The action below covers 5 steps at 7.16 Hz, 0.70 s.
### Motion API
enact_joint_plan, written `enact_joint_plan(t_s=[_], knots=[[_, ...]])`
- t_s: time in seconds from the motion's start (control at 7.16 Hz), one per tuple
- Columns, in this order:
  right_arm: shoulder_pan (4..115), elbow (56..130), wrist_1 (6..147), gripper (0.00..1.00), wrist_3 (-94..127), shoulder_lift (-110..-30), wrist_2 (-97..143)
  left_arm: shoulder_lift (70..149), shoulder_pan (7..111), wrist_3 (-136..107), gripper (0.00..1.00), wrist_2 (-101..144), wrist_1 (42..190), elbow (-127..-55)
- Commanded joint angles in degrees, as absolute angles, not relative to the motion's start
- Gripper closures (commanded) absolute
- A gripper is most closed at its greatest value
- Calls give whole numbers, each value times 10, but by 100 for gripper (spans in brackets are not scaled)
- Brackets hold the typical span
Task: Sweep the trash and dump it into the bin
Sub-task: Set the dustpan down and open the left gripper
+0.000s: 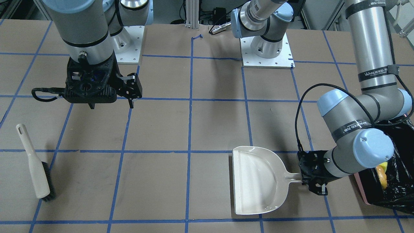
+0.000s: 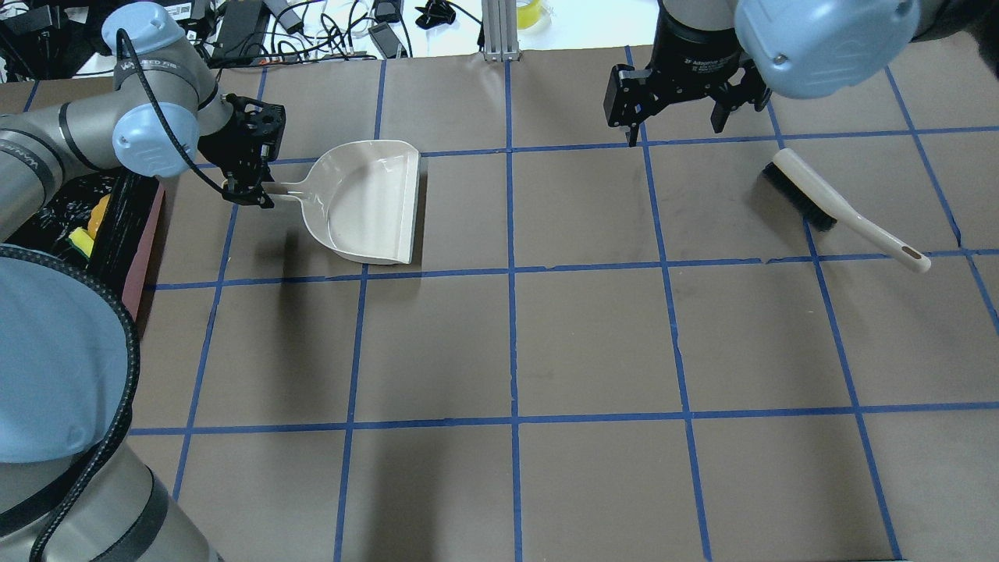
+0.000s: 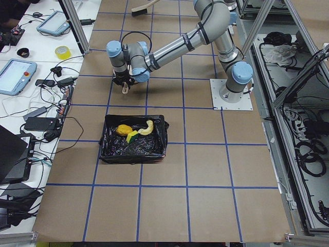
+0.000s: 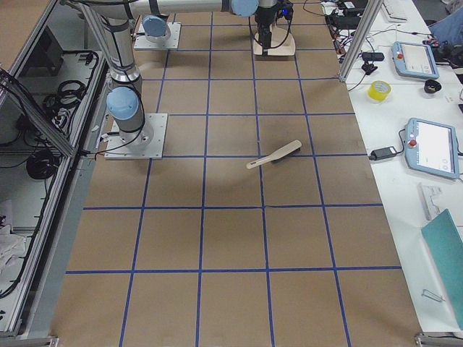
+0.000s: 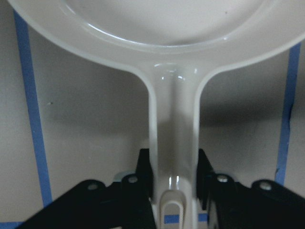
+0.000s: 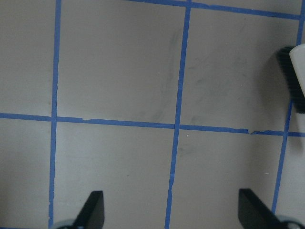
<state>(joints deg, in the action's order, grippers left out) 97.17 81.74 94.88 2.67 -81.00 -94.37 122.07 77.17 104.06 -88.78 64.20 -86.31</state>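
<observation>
Starting at the far left of the overhead view, the bin (image 2: 150,242) is sitting by the table's edge, beside the left arm's elbow. The trash is lying inside it on the black liner: the roll (image 3: 123,129), the sponge wedge (image 3: 132,137) and the croissant (image 3: 148,128) are grouped near the middle. By the look of it, the dumping is done.

Moving right, the left gripper (image 2: 248,191) is pinching the dustpan's handle (image 2: 285,187), a finger pressing on each side near its tip. That end grip is keeping the arm clear of the scoop and giving leverage for tipping. The dustpan (image 2: 367,203) is lying level and empty, with its open mouth turning away from the bin toward the table's middle (image 2: 507,343). It is low over the paper; whether it is touching I cannot tell.

Further right, the right gripper (image 2: 675,125) is hovering with its jaws spread wide and nothing between them. Just beyond it, the brush (image 2: 839,215) is lying loose on the table, bristles nearest the gripper, handle pointing out toward the edge. It is close at hand should more sweeping be needed.
</observation>
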Motion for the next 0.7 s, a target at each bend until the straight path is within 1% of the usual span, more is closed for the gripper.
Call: enact_joint_plan(t_s=[0.0, 0.14, 0.28, 0.42, 0.56], knots=[[949, 822, 960, 0, 26, -817, -920, 1222, 773, 1041, 57, -887, 639, -867], [941, 822, 958, 0, 21, -818, -905, 1221, 773, 1035, 30, -886, 639, -868], [940, 822, 953, 0, 14, -819, -909, 1220, 773, 1027, 13, -886, 640, -868], [940, 822, 941, 0, 13, -824, -908, 1209, 773, 1004, 6, -887, 643, -867], [940, 822, 909, 0, 13, -834, -904, 1182, 788, 979, 5, -889, 653, -861]])
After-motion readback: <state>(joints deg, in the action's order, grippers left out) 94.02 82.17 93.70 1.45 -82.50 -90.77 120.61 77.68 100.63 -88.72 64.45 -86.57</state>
